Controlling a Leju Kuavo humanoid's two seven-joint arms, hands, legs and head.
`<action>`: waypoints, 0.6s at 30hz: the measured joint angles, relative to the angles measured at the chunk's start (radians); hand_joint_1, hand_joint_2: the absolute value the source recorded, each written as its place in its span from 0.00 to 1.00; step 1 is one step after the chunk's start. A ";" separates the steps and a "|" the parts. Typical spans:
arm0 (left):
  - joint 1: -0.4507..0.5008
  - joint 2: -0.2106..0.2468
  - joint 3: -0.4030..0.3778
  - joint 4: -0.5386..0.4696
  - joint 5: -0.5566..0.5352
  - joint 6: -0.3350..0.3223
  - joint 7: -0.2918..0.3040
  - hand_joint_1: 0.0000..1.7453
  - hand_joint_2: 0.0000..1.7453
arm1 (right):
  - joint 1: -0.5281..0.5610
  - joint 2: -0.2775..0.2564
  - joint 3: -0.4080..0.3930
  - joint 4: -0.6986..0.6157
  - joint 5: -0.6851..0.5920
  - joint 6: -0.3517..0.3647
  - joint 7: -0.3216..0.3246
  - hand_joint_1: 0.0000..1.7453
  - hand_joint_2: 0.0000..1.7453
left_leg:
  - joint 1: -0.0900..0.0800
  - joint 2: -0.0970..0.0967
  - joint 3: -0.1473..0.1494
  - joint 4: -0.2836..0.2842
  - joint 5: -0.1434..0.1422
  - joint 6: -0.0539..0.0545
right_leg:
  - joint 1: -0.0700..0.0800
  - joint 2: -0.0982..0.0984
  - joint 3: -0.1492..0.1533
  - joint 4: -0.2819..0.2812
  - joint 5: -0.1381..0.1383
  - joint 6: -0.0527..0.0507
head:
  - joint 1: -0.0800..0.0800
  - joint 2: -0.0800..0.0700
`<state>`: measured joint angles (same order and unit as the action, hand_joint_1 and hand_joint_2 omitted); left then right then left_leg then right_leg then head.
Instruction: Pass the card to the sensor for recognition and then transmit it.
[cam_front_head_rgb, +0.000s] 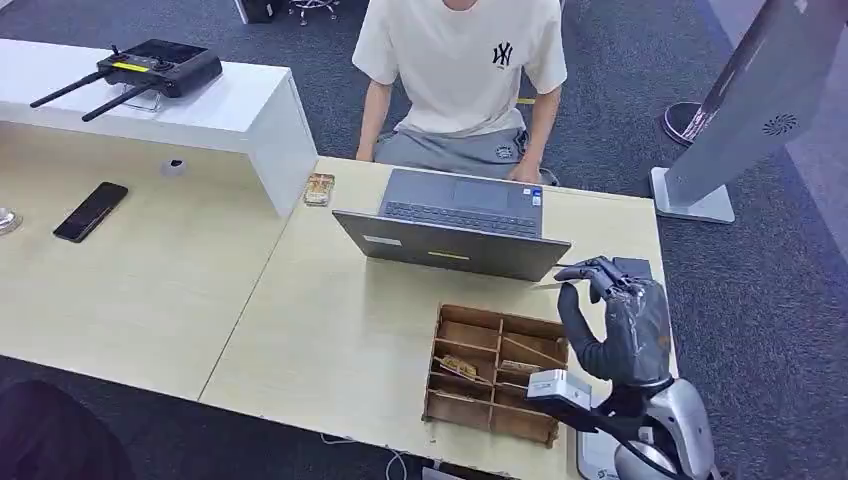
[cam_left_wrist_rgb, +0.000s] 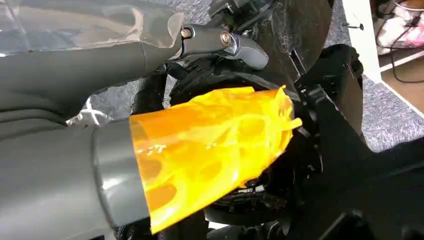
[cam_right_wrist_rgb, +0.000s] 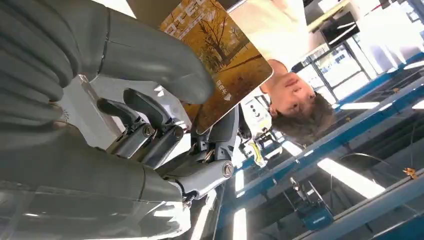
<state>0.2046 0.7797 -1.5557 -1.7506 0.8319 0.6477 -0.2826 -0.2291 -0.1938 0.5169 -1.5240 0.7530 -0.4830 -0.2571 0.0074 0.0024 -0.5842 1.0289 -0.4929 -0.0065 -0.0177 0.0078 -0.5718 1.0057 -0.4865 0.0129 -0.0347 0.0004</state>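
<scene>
One card (cam_right_wrist_rgb: 220, 60) is pinched in the right hand (cam_front_head_rgb: 615, 325) — the thick grey thumb (cam_right_wrist_rgb: 155, 55) presses on its picture side and the darker fingers (cam_right_wrist_rgb: 150, 125) sit behind it. The card shows a yellow tree and some small writing. Most of the card sticks out past the thumb, and one corner points away from the hand.

From the head view, the right hand is raised above the right end of the pale wooden table (cam_front_head_rgb: 330, 330), with its fingers up. The card (cam_front_head_rgb: 553, 286) looks like a thin pale strip at the fingertips, just in front of the grey laptop (cam_front_head_rgb: 455, 225). Below the hand sits a brown wooden tray (cam_front_head_rgb: 495, 375) with small boxes in it, and a few little things lie inside.

A person in a white shirt (cam_front_head_rgb: 460, 60) sits behind the laptop, across the table from the robot. A black phone (cam_front_head_rgb: 90, 211) lies far off on the left table.

The left hand (cam_left_wrist_rgb: 210, 150) hangs low — its thumb tip is wrapped in bright orange film, and I cannot tell if the fingers are spread or curled.
</scene>
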 joint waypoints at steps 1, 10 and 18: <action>0.001 0.001 -0.002 0.000 -0.026 -0.003 0.003 0.00 0.00 | 0.001 0.000 -0.001 -0.002 0.001 -0.002 0.000 1.00 1.00 | 0.000 0.000 0.000 0.000 0.000 0.000 | 0.000 0.000 0.000 0.000 0.000 0.000 | 0.000 0.000; 0.002 0.005 -0.006 0.000 -0.059 -0.007 0.008 0.00 0.00 | 0.005 -0.001 -0.008 -0.013 0.005 -0.004 0.000 1.00 1.00 | 0.000 0.000 0.000 0.000 0.000 0.000 | 0.000 0.000 0.000 0.000 0.000 0.000 | 0.000 0.000; 0.001 0.004 -0.006 -0.002 -0.038 0.000 0.008 0.00 0.00 | 0.023 -0.015 -0.019 -0.037 0.011 0.012 0.018 1.00 1.00 | 0.000 -0.001 0.000 0.000 0.000 0.000 | 0.000 -0.001 0.000 0.000 0.000 0.000 | 0.000 0.000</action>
<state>0.2060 0.7839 -1.5618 -1.7525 0.7942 0.6478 -0.2750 -0.2057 -0.2091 0.4974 -1.5606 0.7641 -0.4707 -0.2388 0.0075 0.0016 -0.5842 1.0289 -0.4929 -0.0065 -0.0175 0.0071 -0.5716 1.0057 -0.4866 0.0129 -0.0351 0.0004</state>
